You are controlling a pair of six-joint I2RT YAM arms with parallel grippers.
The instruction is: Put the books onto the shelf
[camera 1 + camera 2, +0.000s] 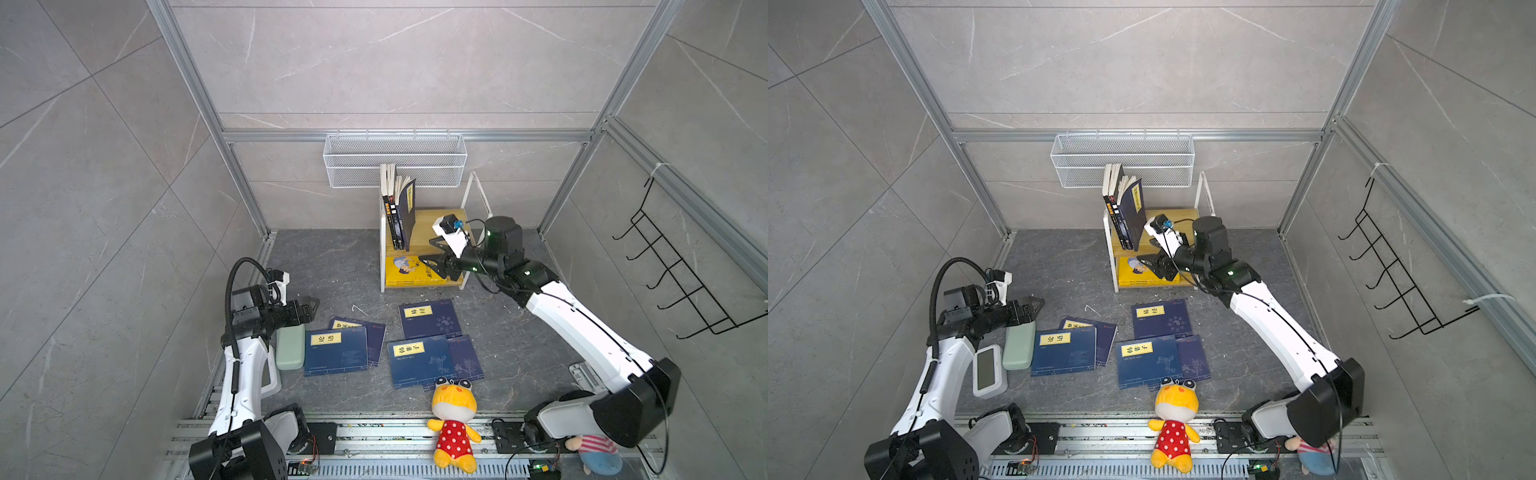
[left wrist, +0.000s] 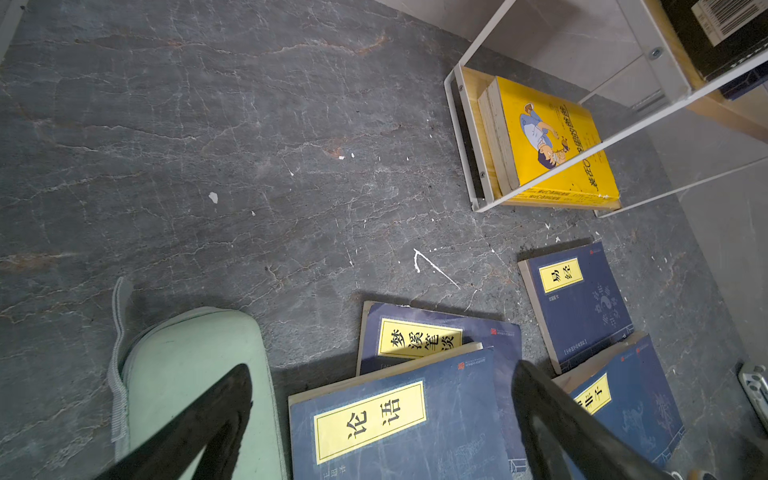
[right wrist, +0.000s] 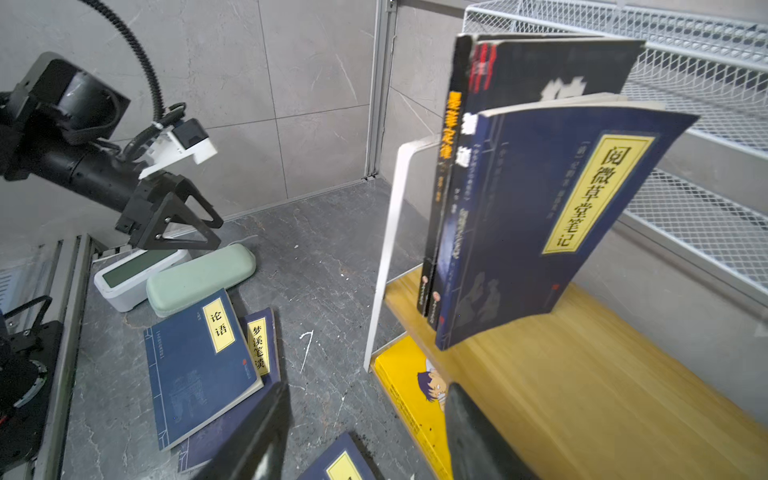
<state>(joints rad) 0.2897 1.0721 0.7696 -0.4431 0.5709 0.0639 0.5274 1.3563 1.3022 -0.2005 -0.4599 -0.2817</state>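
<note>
On the upper board of the shelf [image 1: 422, 228], two black books [image 3: 453, 166] stand upright against the white end frame, and a navy book [image 3: 552, 216] with a yellow title label leans against them, its cover bowed outward. A yellow book [image 1: 409, 272] with a cartoon boy lies flat on the lower board.

The right gripper [image 1: 430, 252] hangs at the shelf's open front, just beside the leaning navy book. Its jaws are spread with nothing between them. One finger seems to sit above the yellow book, though contact cannot be judged from these views.

Five navy paperbacks [image 1: 336, 351] lie flat on the dark floor [image 1: 332, 266] in front of the shelf. Two overlap on the left, two overlap on the right, and one lies alone nearer the shelf.

The left gripper [image 1: 311, 307] hovers above the far end of a green case [image 1: 290, 347], its jaws wide apart and empty. A white device [image 1: 988, 372] lies beside the case, and a yellow plush toy [image 1: 453, 419] sits at the near edge, touching the rightmost paperbacks.
</note>
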